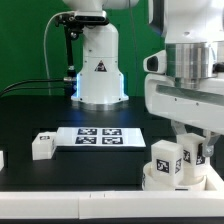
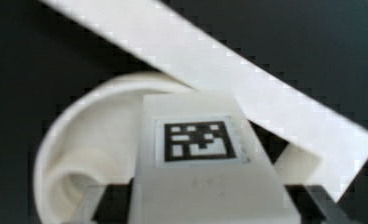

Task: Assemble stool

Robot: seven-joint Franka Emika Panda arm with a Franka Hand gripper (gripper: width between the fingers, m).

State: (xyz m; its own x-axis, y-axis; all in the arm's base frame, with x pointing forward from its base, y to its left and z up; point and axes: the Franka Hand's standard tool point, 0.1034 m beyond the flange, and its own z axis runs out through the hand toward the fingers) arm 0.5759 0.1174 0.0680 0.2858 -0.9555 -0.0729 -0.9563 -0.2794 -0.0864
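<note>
In the lower right of the exterior frame the round seat of the stool lies on the dark table; two tagged legs stand upright on it, a first leg toward the exterior view's left and a second leg just beside it. The hand hangs directly over them; its fingers grip the second leg. The wrist view shows the hand clenched on a gripped leg, its dark fingers pressed against both sides; the seat curves behind it. A loose leg lies at the frame's left; it is just beside the marker board. The robot base stands at upper centre.
</note>
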